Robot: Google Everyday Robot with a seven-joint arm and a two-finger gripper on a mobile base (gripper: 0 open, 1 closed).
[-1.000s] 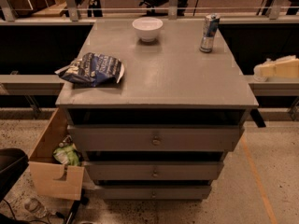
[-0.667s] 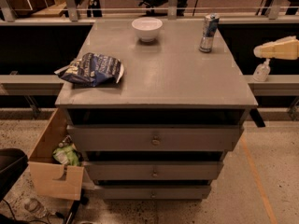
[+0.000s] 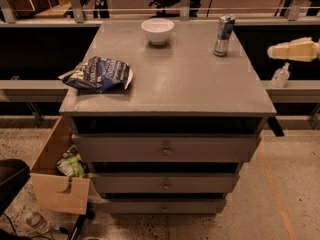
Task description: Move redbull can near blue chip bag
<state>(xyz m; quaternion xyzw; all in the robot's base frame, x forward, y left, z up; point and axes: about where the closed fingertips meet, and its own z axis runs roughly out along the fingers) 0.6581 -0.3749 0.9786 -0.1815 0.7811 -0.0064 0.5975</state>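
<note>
Hovering right of one redbull can [image 3: 224,35], one gripper [image 3: 281,50]

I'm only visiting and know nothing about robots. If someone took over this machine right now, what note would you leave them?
Claw: in the air off the table's right side, not touching the can.
Redbull can: upright at the back right of the tabletop.
Blue chip bag: lying at the left edge, far from the can.
Done: nothing yet; the can is not grasped.
Left: reach in, grasp the can, set it beside the bag.
</note>
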